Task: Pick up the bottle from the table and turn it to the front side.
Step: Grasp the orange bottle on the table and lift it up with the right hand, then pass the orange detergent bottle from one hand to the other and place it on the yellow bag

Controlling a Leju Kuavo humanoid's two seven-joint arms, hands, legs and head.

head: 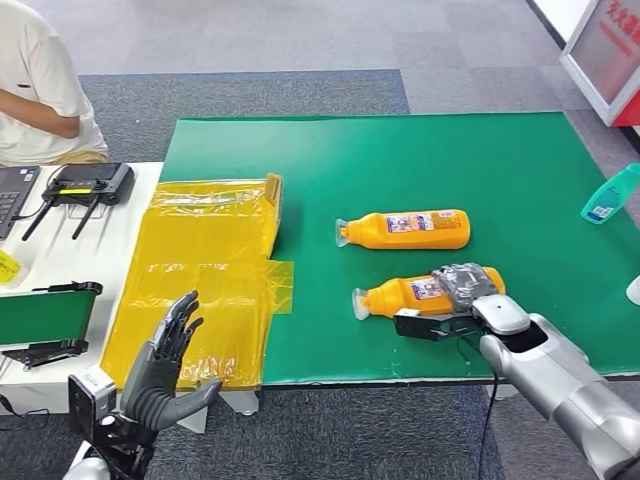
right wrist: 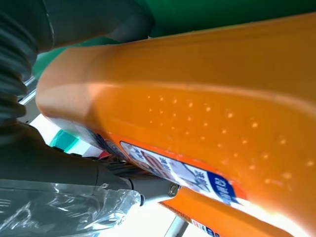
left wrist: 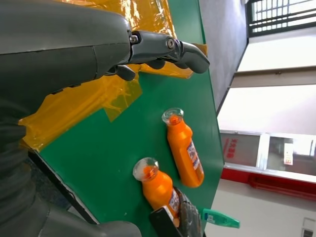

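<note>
Two orange bottles lie on their sides on the green mat, clear caps pointing left. My right hand, its fingers wrapped in clear plastic, grips the nearer bottle around its base end, thumb on the near side and fingers over the top. In the right wrist view the bottle sits between the thumb and the fingers. The farther bottle lies free, label up. My left hand hovers open over the near edge of the yellow sheet, holding nothing. Both bottles appear in the left wrist view.
A crumpled yellow plastic sheet covers the mat's left end. A teal bottle lies at the far right edge. On the white table to the left sit a black controller and a green-topped device. A person sits at far left.
</note>
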